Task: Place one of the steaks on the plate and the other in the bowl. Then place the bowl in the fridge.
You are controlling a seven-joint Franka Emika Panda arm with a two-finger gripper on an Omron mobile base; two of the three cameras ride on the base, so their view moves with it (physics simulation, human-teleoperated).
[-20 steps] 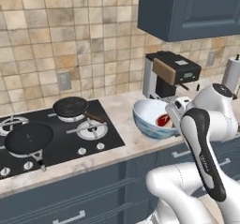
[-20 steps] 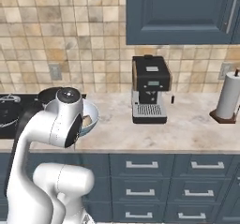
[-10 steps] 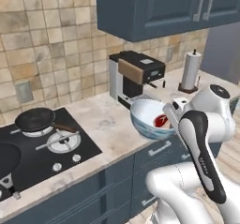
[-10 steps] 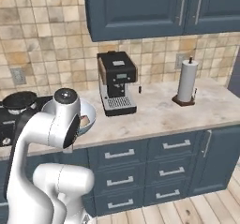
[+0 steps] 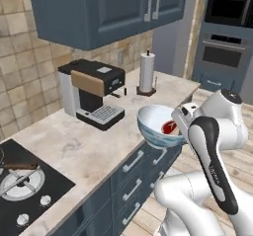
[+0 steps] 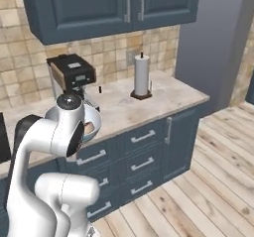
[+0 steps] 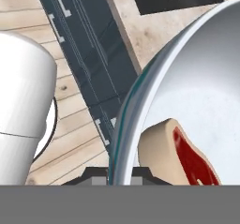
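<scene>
Clearly the whole scene has slid sideways over the last second: the tiled wall and hob that filled the base views have given way to the coffee machine (image 5: 94, 99), the paper-towel roll (image 5: 146, 72) and the built-in oven (image 5: 225, 42) in the left base view, so the base is driving and turning along the worktop (image 5: 84, 148), not the things moving. The bowl (image 5: 159, 126) keeps the same place relative to the arm in both base views, raised beside the worktop's front edge with one steak (image 5: 169, 128) lying inside it, which I judge to mean the carry toward the fridge is under way and the steak-in-bowl step is done. In the hand view the bowl's rim runs right down to the claw (image 7: 119, 177), whose two tips sit either side of the wall, so it appears clamped on the bowl's rim, though the tips themselves are mostly cut off at the bottom. In the right base view the arm's own forearm and wrist cover most of the bowl (image 6: 92, 124). A tall grey panel (image 6: 211, 52) at the worktop's end may be the fridge's side, but no doors or screen show, so I cannot tell.
</scene>
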